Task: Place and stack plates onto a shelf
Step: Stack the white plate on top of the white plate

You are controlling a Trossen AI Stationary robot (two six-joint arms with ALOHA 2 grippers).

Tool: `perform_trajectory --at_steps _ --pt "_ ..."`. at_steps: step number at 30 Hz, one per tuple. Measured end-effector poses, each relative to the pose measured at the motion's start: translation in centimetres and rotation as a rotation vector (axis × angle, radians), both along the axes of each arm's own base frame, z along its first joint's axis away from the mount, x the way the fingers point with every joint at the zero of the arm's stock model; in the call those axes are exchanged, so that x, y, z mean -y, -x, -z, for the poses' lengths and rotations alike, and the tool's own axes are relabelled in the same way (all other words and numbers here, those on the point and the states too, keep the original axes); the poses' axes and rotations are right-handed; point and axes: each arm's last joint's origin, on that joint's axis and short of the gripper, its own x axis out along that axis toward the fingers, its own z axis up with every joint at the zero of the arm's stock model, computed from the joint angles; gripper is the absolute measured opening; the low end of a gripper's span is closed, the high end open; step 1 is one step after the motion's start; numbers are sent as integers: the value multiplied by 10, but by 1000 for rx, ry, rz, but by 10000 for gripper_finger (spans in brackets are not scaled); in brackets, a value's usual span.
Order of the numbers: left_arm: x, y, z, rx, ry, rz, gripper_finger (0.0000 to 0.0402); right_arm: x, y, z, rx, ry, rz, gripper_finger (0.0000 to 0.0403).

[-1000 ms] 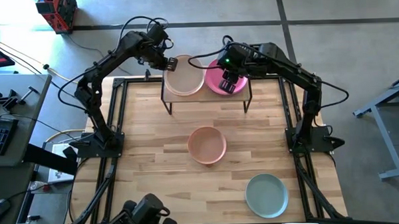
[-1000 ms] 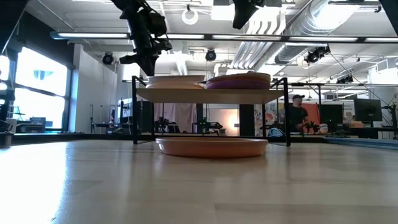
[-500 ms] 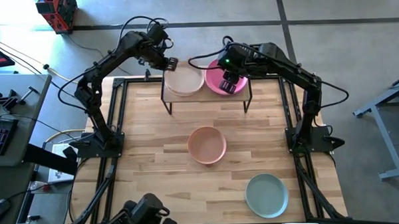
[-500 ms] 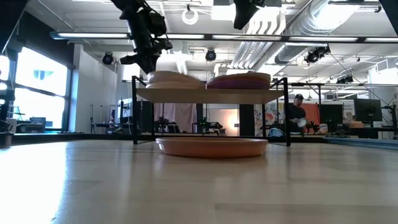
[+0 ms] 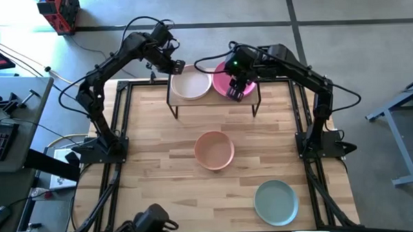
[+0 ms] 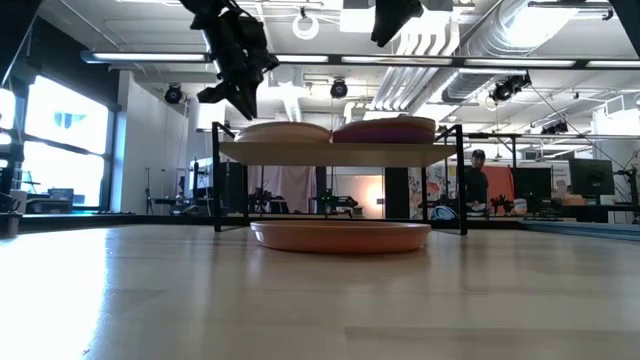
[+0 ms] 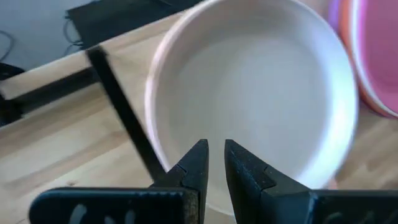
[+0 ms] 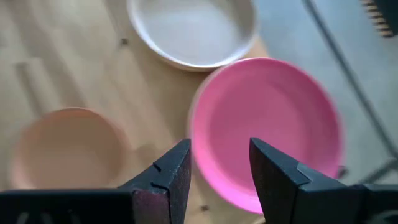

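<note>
The shelf (image 5: 213, 96) stands at the table's far edge with two stacks on its board. A pale plate (image 5: 192, 85) tops the left stack and a magenta plate (image 5: 222, 84) tops the right one. A tan-pink plate (image 5: 214, 149) lies on the table in front of the shelf, and a pale teal plate (image 5: 276, 202) lies near the front right. My left gripper (image 7: 216, 155) hangs just over the pale plate's far-left rim, its fingers a narrow gap apart and empty. My right gripper (image 8: 219, 165) is open and empty above the magenta plate.
The shelf's black legs (image 5: 173, 107) stand on the tabletop. The arm bases stand at the table's left (image 5: 101, 144) and right (image 5: 317, 140) edges. People and desks show in the room behind the shelf (image 6: 480, 185).
Half a second ago the pale plate sat tipped, with its left rim raised. It now lies level on the left stack. My left gripper has risen a little off that rim.
</note>
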Motion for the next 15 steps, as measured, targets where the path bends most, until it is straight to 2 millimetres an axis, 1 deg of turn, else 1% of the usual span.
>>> perform_trajectory --at_steps 3,8,11,15 --pt "12 -9 -4 26 7 49 40 -2 -1 0 34 -78 8 138" --pt "38 -33 -7 52 -19 165 40 -4 -1 1 58 -152 -2 138" --pt "53 -51 -6 76 -56 256 40 -4 -1 1 60 -161 -4 138" --pt "68 -66 -7 108 -78 324 39 -4 -1 1 57 -166 3 138"
